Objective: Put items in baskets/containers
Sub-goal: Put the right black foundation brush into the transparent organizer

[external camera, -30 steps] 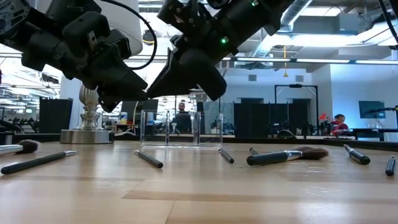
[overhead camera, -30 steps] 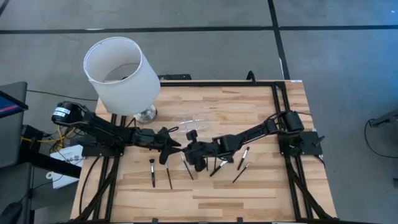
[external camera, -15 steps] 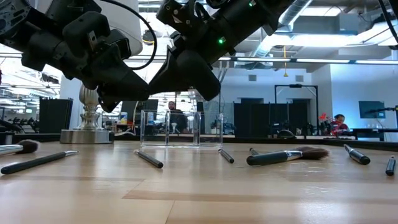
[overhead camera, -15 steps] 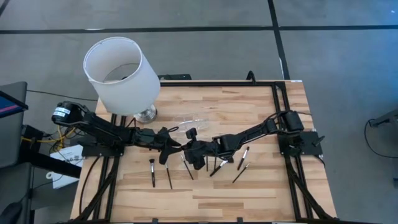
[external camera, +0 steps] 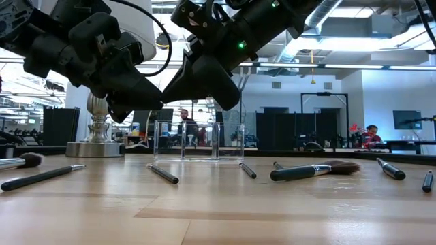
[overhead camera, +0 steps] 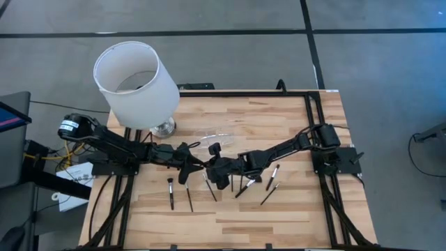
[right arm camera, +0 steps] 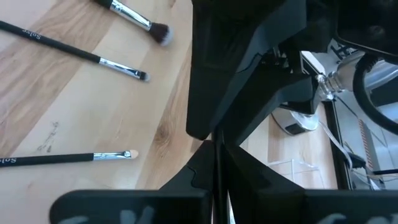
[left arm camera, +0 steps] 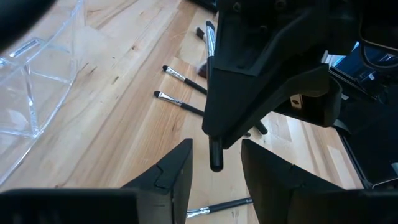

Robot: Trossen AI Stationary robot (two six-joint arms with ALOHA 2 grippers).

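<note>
My right gripper (right arm camera: 219, 155) hangs over the table's middle (overhead camera: 212, 169), shut on one slim black makeup brush (left arm camera: 216, 158). My left gripper (left arm camera: 216, 144) faces it from the table's left (overhead camera: 189, 166). It is open, with a finger on either side of the brush's black end and a gap to each. The clear holder (overhead camera: 212, 135) (external camera: 197, 139) stands on the table just beyond both grippers. Several other brushes (overhead camera: 189, 197) (overhead camera: 273, 174) lie flat on the wood. My right gripper pinches the brush's thin handle (right arm camera: 218, 146) between its two fingers. The handle runs along the fingers, and its black end (left arm camera: 216, 163) sticks out past the fingertips toward the left gripper. The brush is lifted clear of the table.
A big white lampshade (overhead camera: 136, 84) on a silver base (external camera: 95, 146) stands at the far left corner. Loose brushes lie near the front (external camera: 41, 177) (external camera: 310, 170). Black frame rails run along the table's far and right edges (overhead camera: 310, 111). People move in the room behind.
My right gripper has edged a little toward the left gripper, carrying the brush with it. The left gripper has kept still.
</note>
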